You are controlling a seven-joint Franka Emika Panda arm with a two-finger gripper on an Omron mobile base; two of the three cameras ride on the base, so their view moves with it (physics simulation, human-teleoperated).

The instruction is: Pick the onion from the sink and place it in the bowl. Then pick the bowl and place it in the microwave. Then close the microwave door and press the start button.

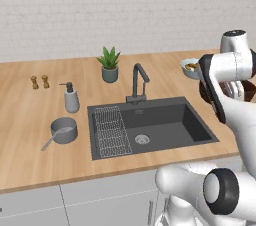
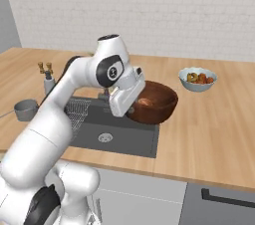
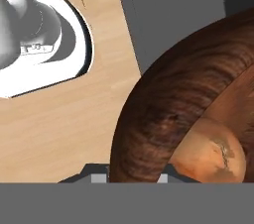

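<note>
Entry, working from the near edge outward. The sink [image 1: 165, 120] sits in the bench [image 2: 209, 134] in front of me. Its basin is bare apart from the round drain [image 1: 142, 139] and the wire rack [image 1: 111, 131] along its left side, so I judge the sink step done. The onion [image 3: 213, 153] now lies inside the bowl [image 2: 158, 103], low against the inner wall, as the hand view shows. The bowl hangs over the right rim of the sink, partly above the basin and partly above the bench. It looks raised rather than resting, though I cannot confirm the gap beneath it. I judge it is held at this height so that it clears the bench for the carry to the microwave, and roughly level so that the onion does not roll out. My end effector [image 3: 132, 177] is closed on the near wall of the bowl, one fingertip outside the rim and one inside. The jaws stand only narrowly apart, with the wall pinched between them. A one-sided rim grip leaves the far side unsupported, so tilting is the risk I note. Farther back, the black faucet [image 1: 139, 82] stands behind the basin, and the grey-blue bowl of food [image 2: 197, 78] sits on the bench to the far right, apart from my load.
</note>
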